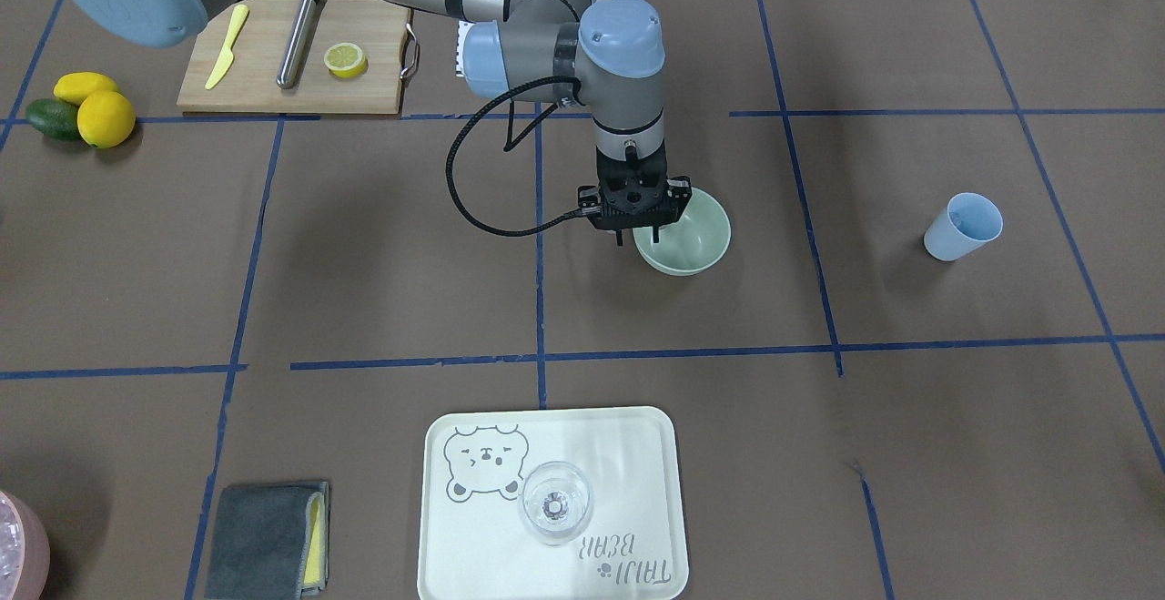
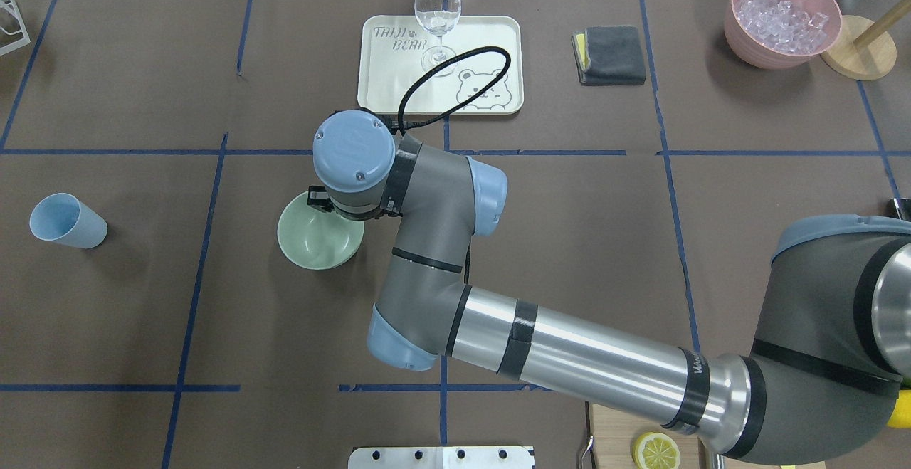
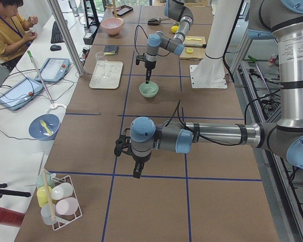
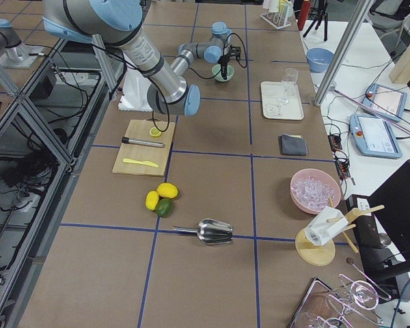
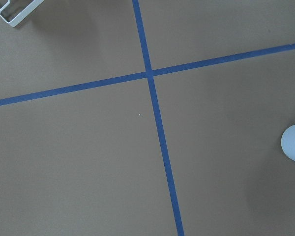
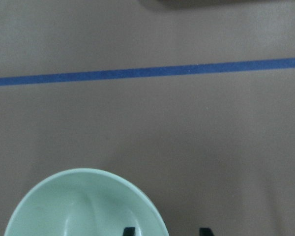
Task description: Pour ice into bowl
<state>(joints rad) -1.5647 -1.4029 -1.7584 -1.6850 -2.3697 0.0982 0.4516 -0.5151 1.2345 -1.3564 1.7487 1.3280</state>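
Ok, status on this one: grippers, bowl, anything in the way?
Right gripper open, straddling the sage-green bowl at its rim. Left gripper above the table, state unclear. Bowl empty, nothing poured yet. Blue cup stands apart; nothing blocking.

Sage-green bowl (image 1: 699, 243), pale-blue cup (image 1: 963, 227), brown blue-gridded table (image 1: 364, 245).

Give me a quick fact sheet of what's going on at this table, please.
Right gripper: open, fingers astride the rim of the bowl
Bowl contents: pale green inside, no ice visible
Blue cup: upright, apart from the bowl, untouched
Left gripper: hangs over the table, open or shut unclear
Pink bowl: holds clear cubes, far from both arms
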